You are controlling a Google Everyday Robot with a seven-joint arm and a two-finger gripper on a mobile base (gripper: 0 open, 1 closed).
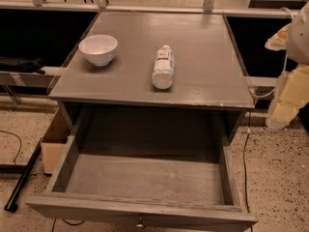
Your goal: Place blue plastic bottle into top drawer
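The blue plastic bottle (163, 67) lies on its side on the grey tabletop (203, 57), near the middle, with its white cap pointing away from me. Below the tabletop, the top drawer (145, 178) is pulled wide out and its grey inside is bare; a small round knob (140, 223) shows on its front panel. My gripper (285, 100) hangs at the right edge of the view, off the table's right side, higher than the tabletop and well apart from the bottle. It holds nothing that I can see.
A white round bowl (98, 49) stands upright at the tabletop's left. A cardboard box (52, 146) sits on the speckled floor left of the drawer, beside a black bar (21, 180). A cable (245, 158) runs down the floor at the right.
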